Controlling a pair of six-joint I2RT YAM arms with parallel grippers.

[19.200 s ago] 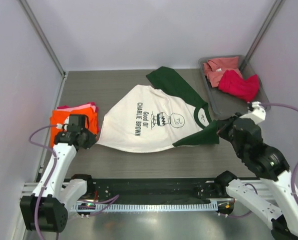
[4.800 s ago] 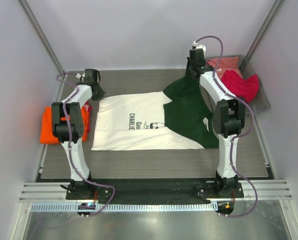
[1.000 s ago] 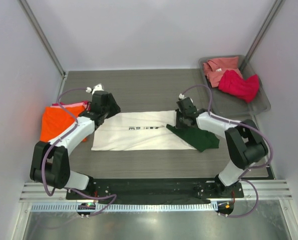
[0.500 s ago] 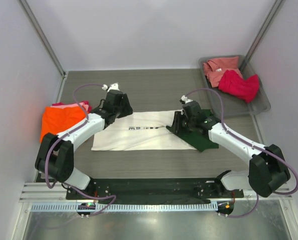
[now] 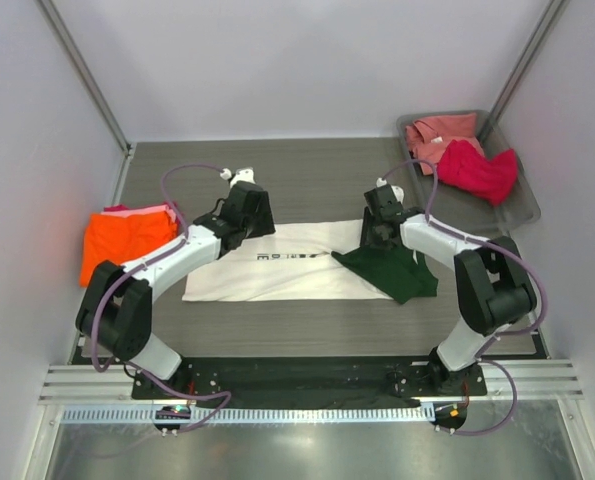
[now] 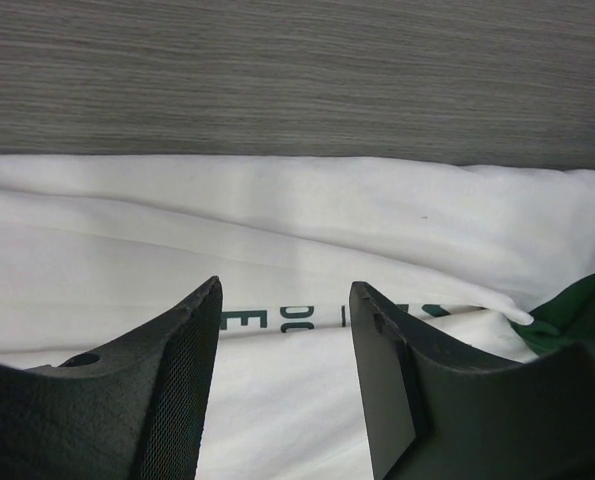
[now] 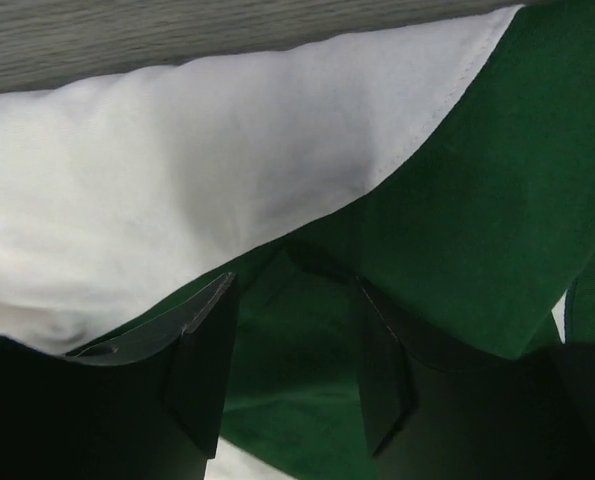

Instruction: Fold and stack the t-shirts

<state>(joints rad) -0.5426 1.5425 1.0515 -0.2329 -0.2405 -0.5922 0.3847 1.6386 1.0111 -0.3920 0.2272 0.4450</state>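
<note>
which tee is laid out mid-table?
The cream tee with dark green sleeves, folded into a long strip at the centre. The orange tee sits at the left edge; the salmon tee and crimson tee lie in the tray.

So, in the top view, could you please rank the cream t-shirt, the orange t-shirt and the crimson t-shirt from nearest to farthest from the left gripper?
Measured from the left gripper:
1. cream t-shirt: directly under it, in the middle.
2. orange t-shirt: off to the left side.
3. crimson t-shirt: far right, in the tray.
</note>
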